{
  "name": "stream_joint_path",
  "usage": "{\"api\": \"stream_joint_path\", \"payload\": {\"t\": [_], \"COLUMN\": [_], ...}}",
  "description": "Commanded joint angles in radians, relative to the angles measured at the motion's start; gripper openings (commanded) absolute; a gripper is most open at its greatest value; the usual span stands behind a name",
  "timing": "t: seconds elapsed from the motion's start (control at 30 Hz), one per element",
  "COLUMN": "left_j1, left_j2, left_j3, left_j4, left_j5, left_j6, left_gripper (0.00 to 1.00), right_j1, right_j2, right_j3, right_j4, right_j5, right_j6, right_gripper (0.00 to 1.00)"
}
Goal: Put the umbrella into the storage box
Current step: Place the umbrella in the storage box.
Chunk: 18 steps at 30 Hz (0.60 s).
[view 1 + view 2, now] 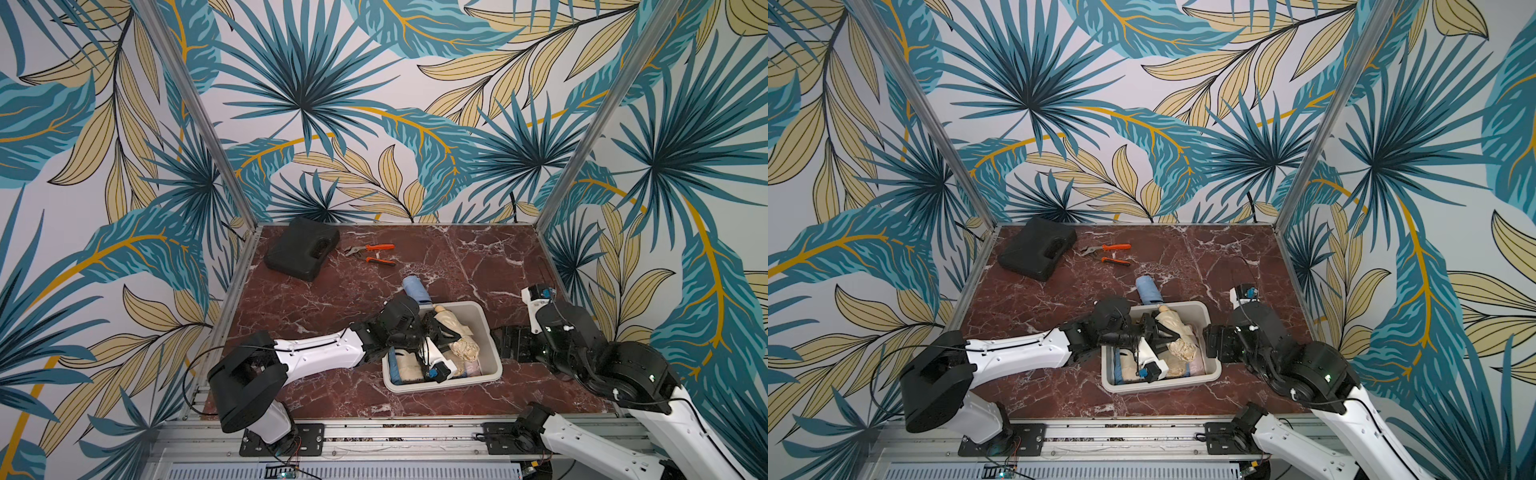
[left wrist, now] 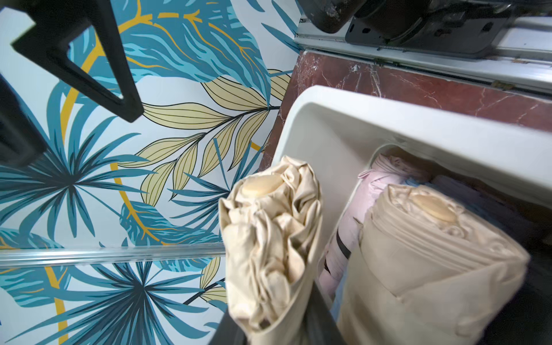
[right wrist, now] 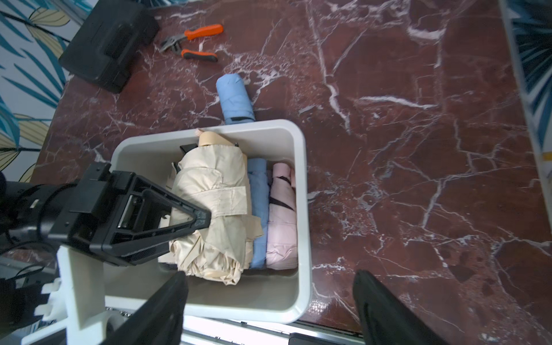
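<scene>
Left pincer (image 3: pixel 194 225) closed across the middle of a beige umbrella (image 3: pixel 215 179), which is folded and strapped. The umbrella lies tilted over the storage box (image 3: pixel 245 294), handle end toward the far wall, canopy end toward the near wall. Cannot tell whether it rests on the ones packed inside. Beside and under it in the box: a blue umbrella (image 3: pixel 258 209), a pink umbrella (image 3: pixel 282 215), a second beige umbrella (image 2: pixel 433 254).

Right pincer (image 3: pixel 270 277) spread wide, holding nothing, just beside the box's right wall.

Box sits on the red marble table (image 3: pixel 418 149), toward the front edge. Loose light-blue umbrella (image 3: pixel 234 97) on the table, one end at the box's far rim. Farther back: orange-handled pliers (image 3: pixel 206 30), then a black case (image 3: pixel 107 44) near the far left corner.
</scene>
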Motion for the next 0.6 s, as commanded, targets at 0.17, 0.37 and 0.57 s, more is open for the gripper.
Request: {"api": "stream_joint_path", "payload": {"t": [0.17,0.37,0.57], "left_j1": [-0.025,-0.029,-0.022], "left_j2": [0.067,0.038,-0.108], "left_j3": [0.119,0.096,0.001], "left_j4": [-0.148,-0.074,0.083], "left_j5": [0.034,0.003,-0.05], "left_j6": [0.175,0.137,-0.092], "left_gripper": [0.33,0.97,1.0], "right_j1": [0.002,0.002,0.003], "right_j2": [0.024,0.045,0.107], "right_j3": [0.027,0.042,0.042], "right_j4": [-0.045,-0.038,-0.008], "right_j5": [0.093,0.089,0.066], "right_j6": [-0.012,-0.041,-0.101], "right_gripper": [0.88,0.88,0.89]}}
